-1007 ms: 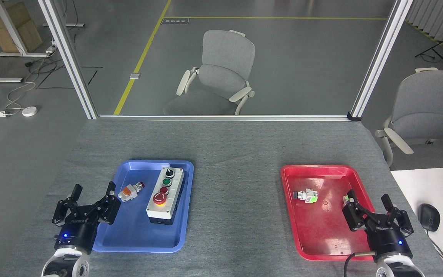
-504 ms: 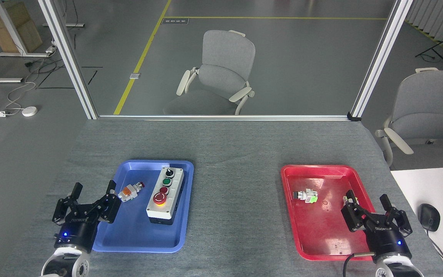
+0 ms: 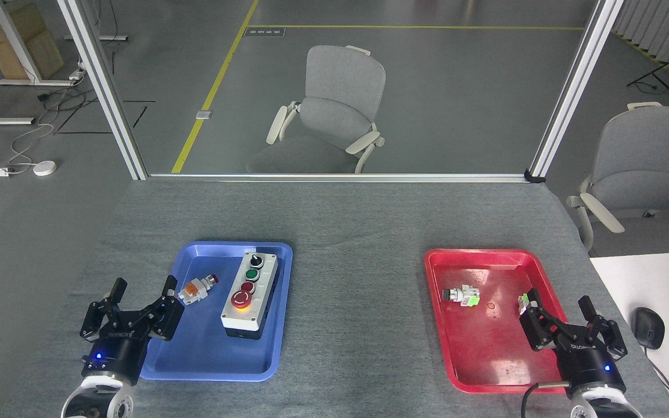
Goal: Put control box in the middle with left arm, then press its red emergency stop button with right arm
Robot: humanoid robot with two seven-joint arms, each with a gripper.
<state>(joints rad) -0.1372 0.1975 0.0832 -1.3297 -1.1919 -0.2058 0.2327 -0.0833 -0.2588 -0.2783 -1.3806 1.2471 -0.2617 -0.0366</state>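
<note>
Control box (image 3: 250, 295), long and rectangular with white top and black base, lies in the right part of the blue plastic tray (image 3: 207, 360), with its big red emergency stop button (image 3: 241, 299) at the near end. My left end effector (image 3: 143, 299) hangs over the tray's left edge, fingers spread, holding nothing. My right end effector (image 3: 561, 310) is open too, over the red plastic tray (image 3: 474, 360). The grey felt worktop (image 3: 358, 290) between the trays is bare.
</note>
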